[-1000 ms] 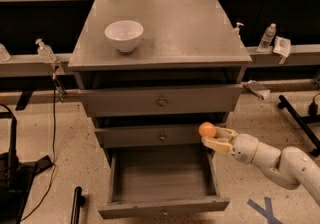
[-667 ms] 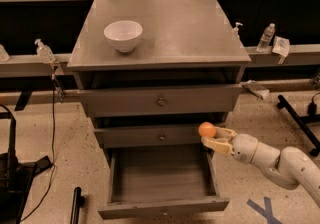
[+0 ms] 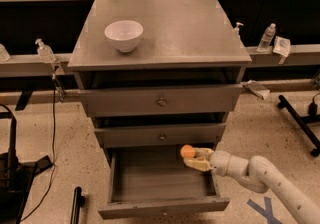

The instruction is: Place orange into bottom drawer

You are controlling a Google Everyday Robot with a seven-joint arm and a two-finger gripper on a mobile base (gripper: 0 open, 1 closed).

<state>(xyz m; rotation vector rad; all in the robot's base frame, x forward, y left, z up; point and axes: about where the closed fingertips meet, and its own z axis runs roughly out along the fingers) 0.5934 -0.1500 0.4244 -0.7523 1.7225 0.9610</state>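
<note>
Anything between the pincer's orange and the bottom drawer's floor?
Nothing. Camera view: the pincer holds the small round orange over the right rear of the open grey metal bottom drawer; its floor below is bare.

You have even light from above. The cabinet top (image 3: 175, 33) carries a pale sheen, and the white bowl (image 3: 123, 34) reads bright, with a soft shadow at its base. The recesses under the top and above each drawer front fall dark. Inside the bottom drawer (image 3: 160, 178) it is dimmer, yet the gripper (image 3: 192, 158) at its right rear, closed on the orange (image 3: 187, 151), is well lit — the fruit's colour vivid. Under the benches behind, it goes near black.
</note>
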